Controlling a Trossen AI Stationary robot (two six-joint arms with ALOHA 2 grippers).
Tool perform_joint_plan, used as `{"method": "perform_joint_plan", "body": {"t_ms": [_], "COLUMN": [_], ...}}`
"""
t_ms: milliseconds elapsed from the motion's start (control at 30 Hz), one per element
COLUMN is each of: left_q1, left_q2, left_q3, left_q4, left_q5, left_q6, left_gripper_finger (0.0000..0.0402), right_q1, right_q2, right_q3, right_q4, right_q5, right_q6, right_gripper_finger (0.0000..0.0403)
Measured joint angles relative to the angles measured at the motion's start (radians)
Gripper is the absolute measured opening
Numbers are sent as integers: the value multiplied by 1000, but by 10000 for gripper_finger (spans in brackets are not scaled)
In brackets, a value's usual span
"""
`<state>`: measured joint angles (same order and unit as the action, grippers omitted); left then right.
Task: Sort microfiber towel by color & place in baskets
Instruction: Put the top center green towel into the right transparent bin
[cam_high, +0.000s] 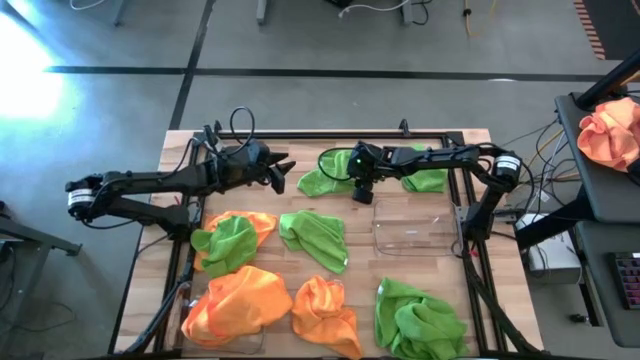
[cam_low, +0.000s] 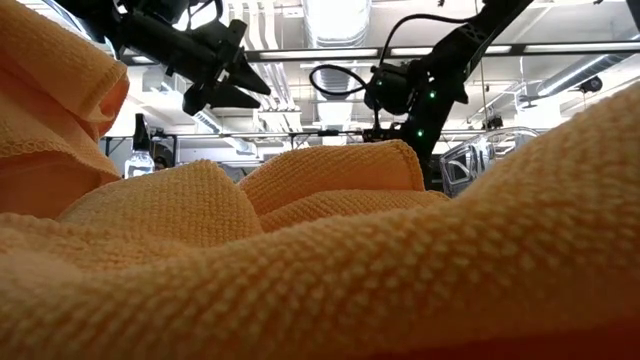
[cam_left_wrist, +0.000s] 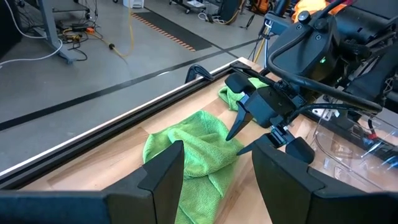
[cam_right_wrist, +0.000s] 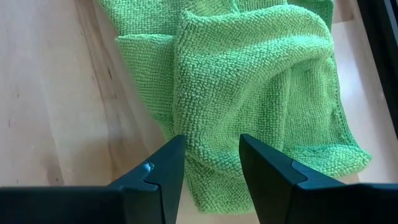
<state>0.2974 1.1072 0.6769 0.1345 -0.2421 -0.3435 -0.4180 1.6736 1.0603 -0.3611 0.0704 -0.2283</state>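
From above, a wooden table (cam_high: 330, 275) carries scattered microfiber towels: a green towel (cam_high: 322, 180) at the far edge, another green one (cam_high: 424, 180) beside it under the right arm, more green and orange towels (cam_high: 238, 300) spread nearer. A clear empty basket (cam_high: 415, 226) sits right of centre; a second basket (cam_high: 185, 300) at the near left shows only its rim beside an orange towel. The right gripper (cam_high: 361, 192) hangs just beside the far green towel, fingers parted, holding nothing. The left gripper (cam_high: 283, 172) hovers left of that towel, fingers apart and empty. At table height, orange cloth (cam_low: 320, 260) fills the foreground, with both arms raised behind it. From the left wrist, its two fingers (cam_left_wrist: 165, 171) stand apart, facing the green towel (cam_left_wrist: 193, 149) and the other arm's gripper (cam_left_wrist: 252, 134). From the right wrist, spread fingers (cam_right_wrist: 165, 168) sit directly over the crumpled green towel (cam_right_wrist: 249, 81) lying on the wood.
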Motion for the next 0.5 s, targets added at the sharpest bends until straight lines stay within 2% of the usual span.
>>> {"method": "perform_joint_plan", "body": {"t_ms": [500], "left_q1": [0], "left_q2": [0], "left_q3": [0], "left_q4": [4], "left_q5": [10], "left_q6": [-10], "left_gripper_finger": [174], "right_q1": [-6], "right_q2": [94], "right_q3": [1], "right_q4": [-2], "right_q5": [0], "right_q6": [0], "right_gripper_finger": [148]}}
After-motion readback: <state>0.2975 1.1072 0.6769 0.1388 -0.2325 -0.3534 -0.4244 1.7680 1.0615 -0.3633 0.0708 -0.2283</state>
